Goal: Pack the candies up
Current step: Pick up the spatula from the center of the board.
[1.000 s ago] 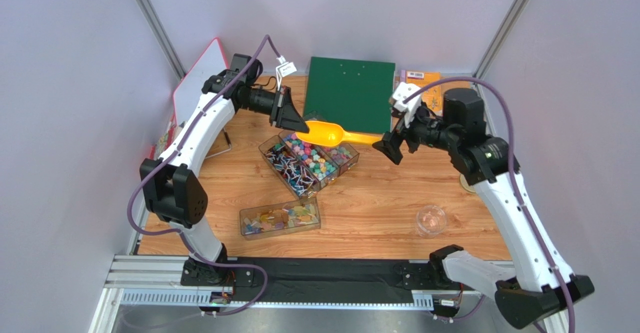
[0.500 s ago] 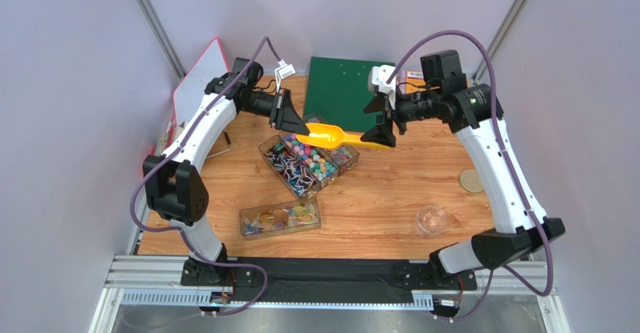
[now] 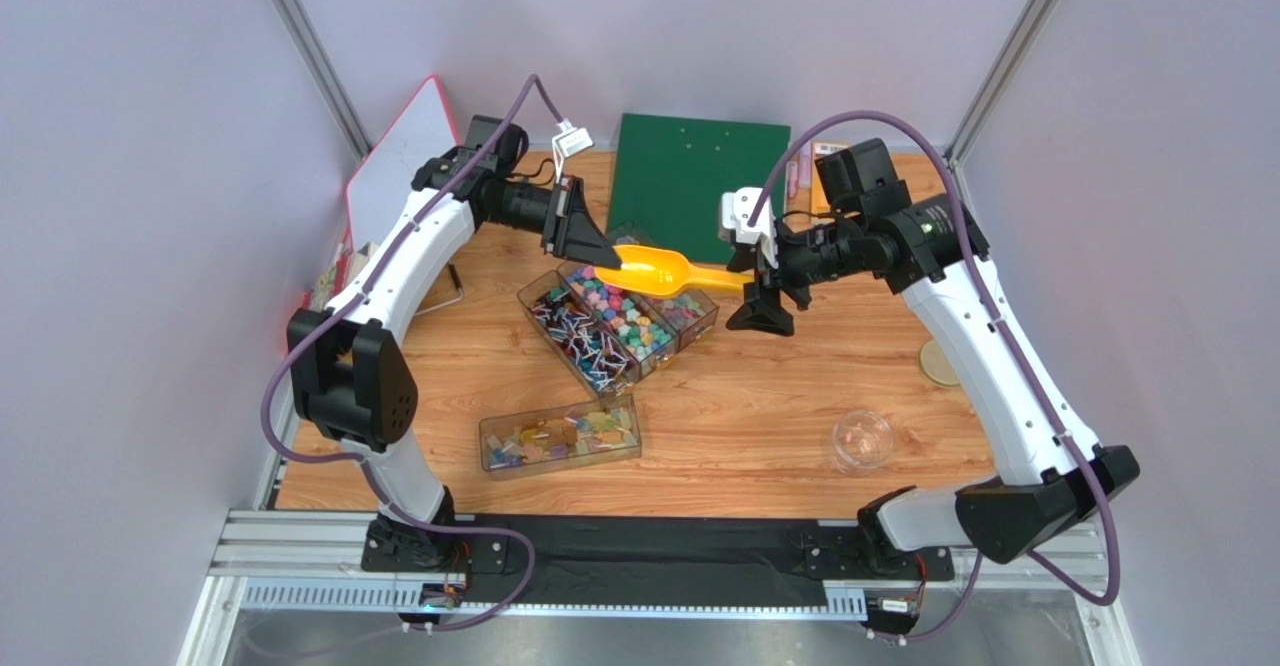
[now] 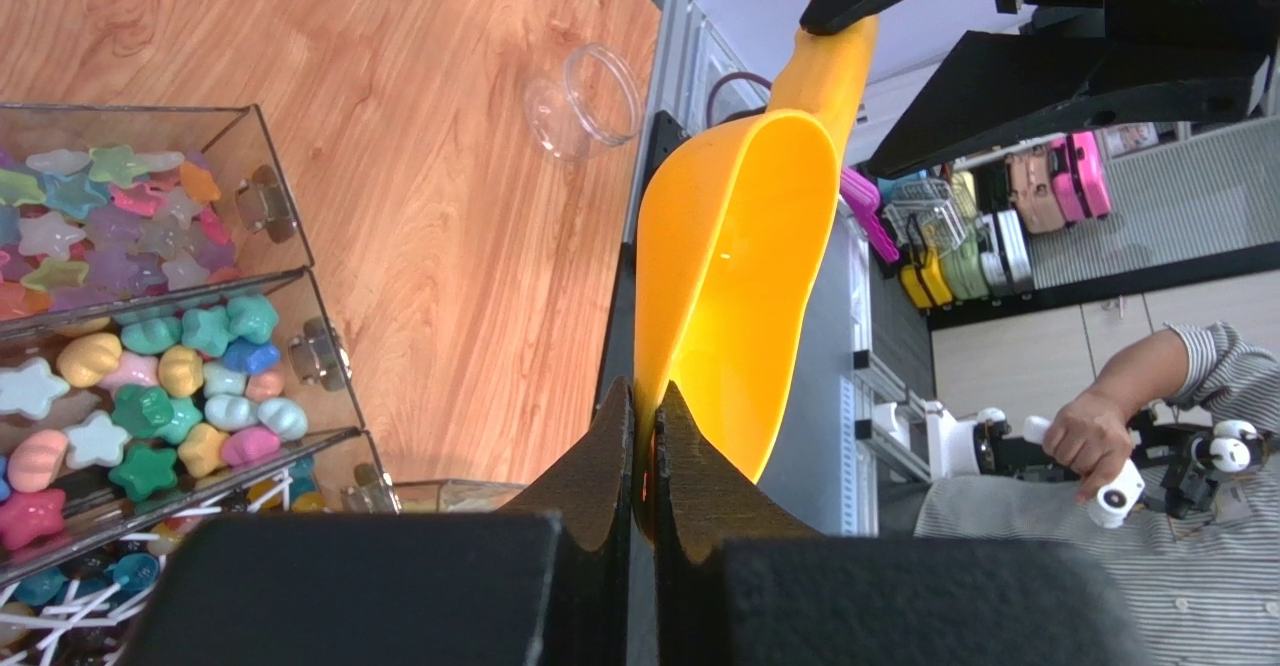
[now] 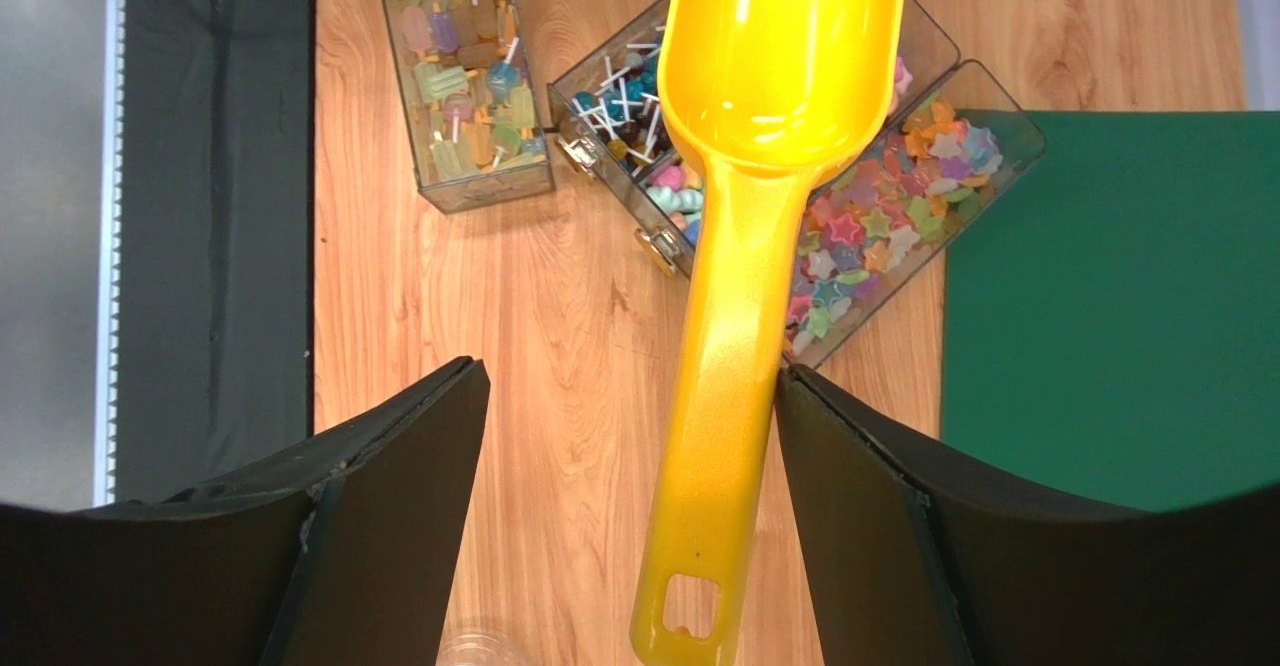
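A yellow scoop (image 3: 661,266) hangs level above the divided clear box (image 3: 619,321), whose compartments hold the candies (image 3: 646,333): tiny stars and shells in pink, green, blue and yellow. My left gripper (image 3: 598,254) is shut on the rim of the scoop's bowl (image 4: 736,276); its jaws pinch the thin yellow edge in the left wrist view (image 4: 643,426). My right gripper (image 3: 756,284) is open and straddles the scoop's handle (image 5: 721,441). The right finger (image 5: 842,441) touches the handle's edge, while the left finger (image 5: 421,456) stands well apart. The scoop looks empty.
A second clear box (image 3: 559,435) of pastel sweets lies near the front. A small clear jar (image 3: 863,440) stands at the front right, with a round disc (image 3: 942,362) beyond it. A green board (image 3: 699,186) lies at the back. Lollipop sticks (image 5: 624,96) fill one compartment.
My right arm has swung left and brought its jaws around the scoop's handle, and the jaws have narrowed somewhat. The left gripper and the scoop have stayed put.
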Controlling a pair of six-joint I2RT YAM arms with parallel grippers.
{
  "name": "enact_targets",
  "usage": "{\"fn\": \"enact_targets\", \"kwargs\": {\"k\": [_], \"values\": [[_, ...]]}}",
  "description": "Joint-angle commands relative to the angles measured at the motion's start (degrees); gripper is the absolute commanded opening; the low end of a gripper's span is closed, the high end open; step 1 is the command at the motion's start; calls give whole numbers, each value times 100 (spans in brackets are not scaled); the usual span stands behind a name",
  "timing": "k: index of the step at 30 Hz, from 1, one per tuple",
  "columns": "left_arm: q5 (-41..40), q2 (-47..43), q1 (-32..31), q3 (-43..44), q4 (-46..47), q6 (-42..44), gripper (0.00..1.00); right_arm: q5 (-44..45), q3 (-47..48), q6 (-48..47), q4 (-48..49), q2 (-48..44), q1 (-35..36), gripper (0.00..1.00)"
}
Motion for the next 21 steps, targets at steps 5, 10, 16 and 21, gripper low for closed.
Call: {"fn": "enact_targets", "kwargs": {"k": [5, 10, 16, 21], "values": [[287, -131, 6, 83, 333, -261, 0, 511, -381, 697, 1197, -392, 91, 70], [287, -183, 6, 22, 333, -261, 0, 626, -442, 804, 1356, -322, 152, 66], [287, -201, 6, 4, 351, -261, 0, 714, -407, 821, 1365, -182, 240, 61], [296, -192, 6, -13, 360, -261, 0, 766, -390, 804, 1321, -102, 276, 56]]}}
